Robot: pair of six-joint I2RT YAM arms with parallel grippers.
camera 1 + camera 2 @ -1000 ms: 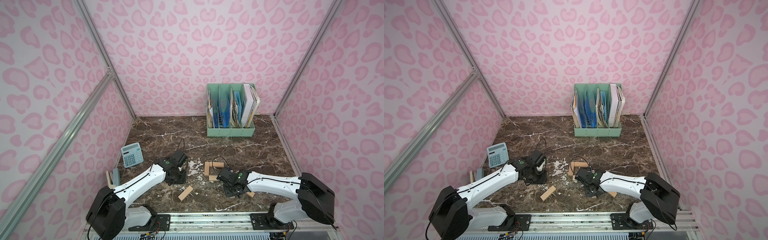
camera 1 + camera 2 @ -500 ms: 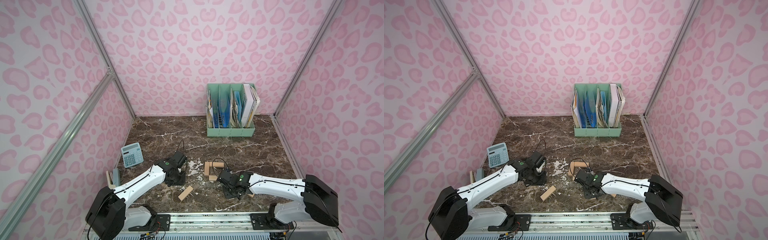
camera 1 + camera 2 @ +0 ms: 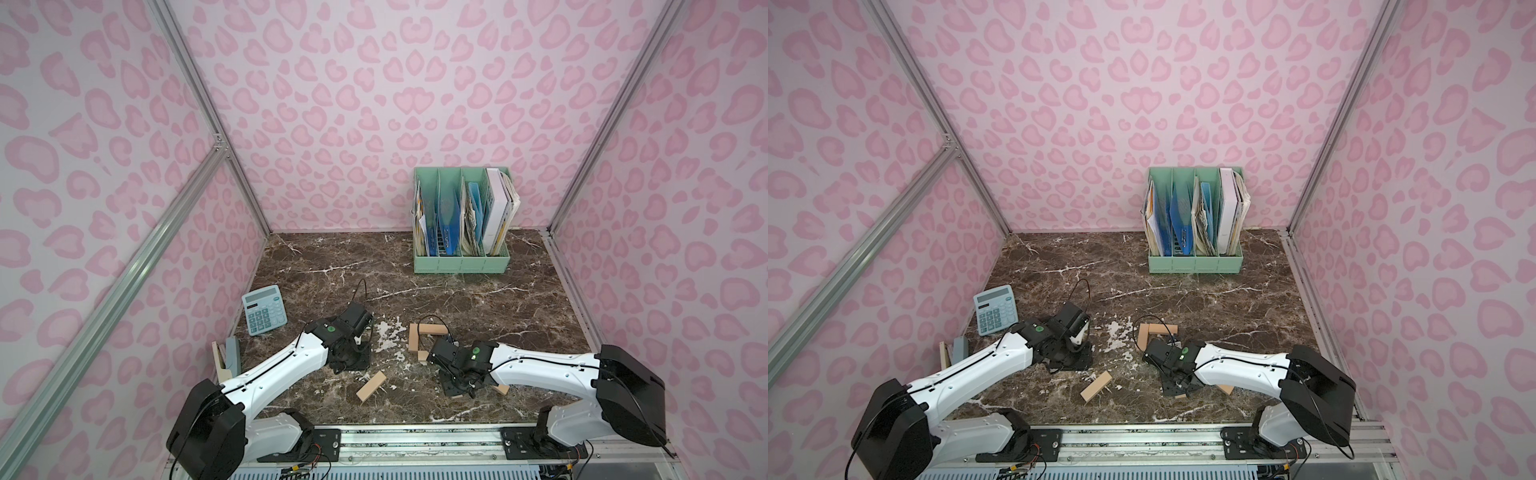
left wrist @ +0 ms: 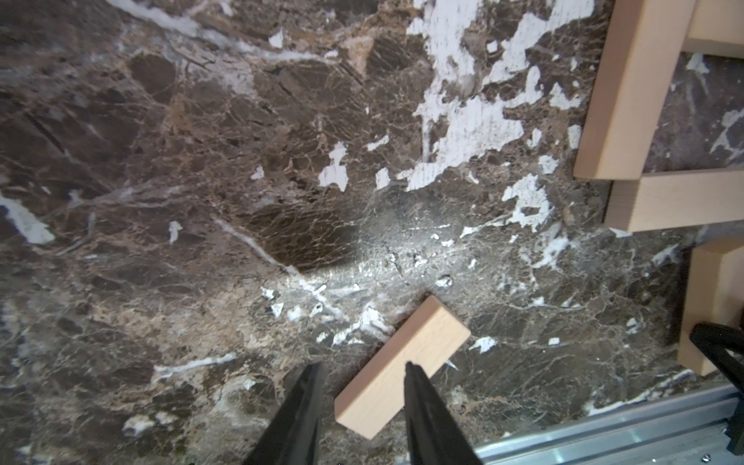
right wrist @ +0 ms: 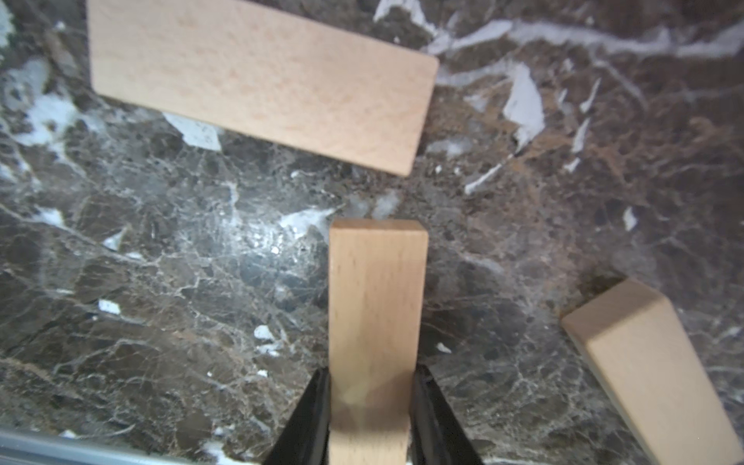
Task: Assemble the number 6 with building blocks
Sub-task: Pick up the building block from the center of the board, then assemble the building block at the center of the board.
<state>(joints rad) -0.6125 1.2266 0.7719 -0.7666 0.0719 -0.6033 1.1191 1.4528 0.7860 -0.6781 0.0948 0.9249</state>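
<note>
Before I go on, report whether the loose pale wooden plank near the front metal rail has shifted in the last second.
No. The plank keeps the same spot and angle beside the rail.

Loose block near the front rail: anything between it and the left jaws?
Nothing visible. In the left wrist view the block lies flat on the table just past the left gripper, its jaws apart and empty. The assembled blocks sit apart from it, further back.
</note>
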